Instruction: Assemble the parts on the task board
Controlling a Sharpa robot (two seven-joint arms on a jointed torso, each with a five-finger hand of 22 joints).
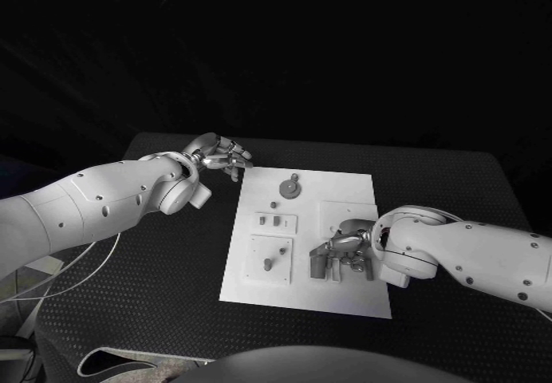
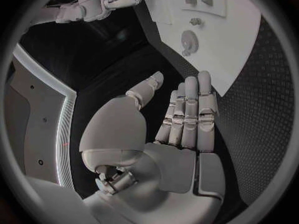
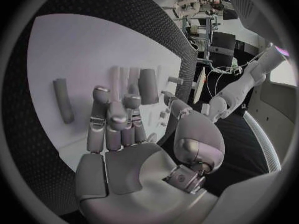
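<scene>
The white task board point(image 1: 345, 191) lies in the middle of the black table. On it sit a round grey part point(image 1: 290, 188), two small pieces point(image 1: 270, 221) and a peg point(image 1: 270, 262) in a square recess. My left hand point(image 1: 218, 155) hovers over the table at the board's far left corner, fingers slightly bent and side by side, holding nothing point(image 2: 181, 114). My right hand point(image 1: 343, 251) is low over the board's near right area, fingers bent down among grey parts point(image 1: 320, 259). A grey piece point(image 3: 147, 86) lies flat by its fingertips point(image 3: 131, 102). Whether they grip it is unclear. A grey bar point(image 3: 63, 100) lies flat nearby.
Black textured table point(image 1: 460, 183) surrounds the board on all sides. A white cable point(image 1: 69, 267) trails by the left arm at the table's near left. In the left wrist view the round part point(image 2: 189, 42) and the board point(image 2: 249, 50) lie beyond my fingers.
</scene>
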